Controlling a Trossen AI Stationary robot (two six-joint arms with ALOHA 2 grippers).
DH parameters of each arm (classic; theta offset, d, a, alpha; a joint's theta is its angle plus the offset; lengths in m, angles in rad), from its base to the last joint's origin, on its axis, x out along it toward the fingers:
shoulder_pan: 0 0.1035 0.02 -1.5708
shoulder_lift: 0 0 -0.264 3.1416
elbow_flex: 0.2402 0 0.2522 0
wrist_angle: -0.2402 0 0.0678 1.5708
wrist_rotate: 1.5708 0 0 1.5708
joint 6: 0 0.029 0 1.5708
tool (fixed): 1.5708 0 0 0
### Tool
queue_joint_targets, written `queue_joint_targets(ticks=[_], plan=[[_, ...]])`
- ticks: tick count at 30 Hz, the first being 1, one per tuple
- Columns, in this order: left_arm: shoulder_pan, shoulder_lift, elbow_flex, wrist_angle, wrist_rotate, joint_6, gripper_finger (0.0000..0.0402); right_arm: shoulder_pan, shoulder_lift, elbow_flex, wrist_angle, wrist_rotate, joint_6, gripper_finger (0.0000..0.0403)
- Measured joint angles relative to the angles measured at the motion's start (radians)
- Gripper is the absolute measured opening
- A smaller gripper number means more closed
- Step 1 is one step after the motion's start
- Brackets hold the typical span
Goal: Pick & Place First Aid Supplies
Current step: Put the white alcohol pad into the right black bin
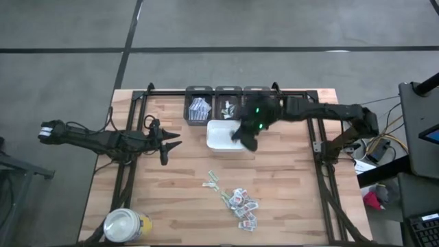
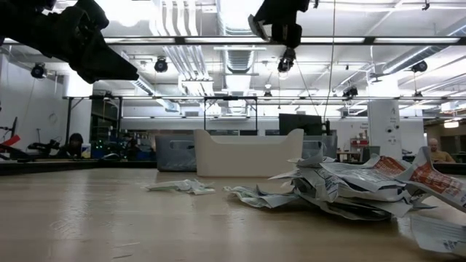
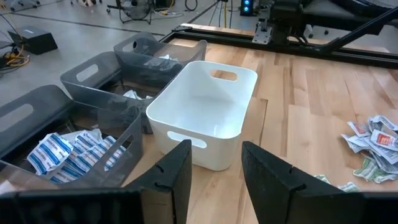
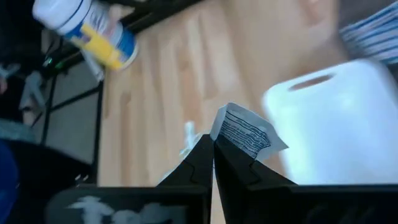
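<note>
The first aid supplies, small white packets with grey, green and red print, lie in a loose pile [image 1: 240,202] on the wooden table near its front; the low view shows the pile [image 2: 349,185] close up. My right gripper [image 4: 213,144] is shut on one white packet with grey print [image 4: 245,134]. It hangs high over the right end of the white tray [image 1: 221,135]. My left gripper [image 3: 214,171] stands open at the table's left, pointing at the tray [image 3: 205,112], with nothing between its fingers. My right gripper pinches the packet by one edge [image 4: 225,127] between its two fingertips. The fingers slant downward. The rest of the packet sticks out past the fingertips, lifted clear of the table and the tray.
Three dark bins [image 1: 228,103] stand in a row behind the tray at the far edge; the left one [image 3: 74,152] holds blue-striped packets. A round white-lidded yellow jar [image 1: 127,225] stands at the near left corner. Bare wood lies between tray and pile.
</note>
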Motion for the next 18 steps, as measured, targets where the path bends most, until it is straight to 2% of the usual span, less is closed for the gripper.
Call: queue_joint_targets(ticks=[4,12,18], plan=[[0.0,0.0,0.0,-0.001,0.0,0.0,0.0136,-0.119,-0.019,-0.002,0.001,-0.061,-0.065,0.0008],[0.0,0.0,0.0,0.0,0.0,0.0,0.0136,-0.373,-0.012,-0.058,0.046,-0.255,-0.138,0.0008],[0.0,0.0,0.0,-0.001,0.0,0.0,0.0136,-0.547,-0.012,-0.221,0.265,-0.48,-0.1,0.0008]])
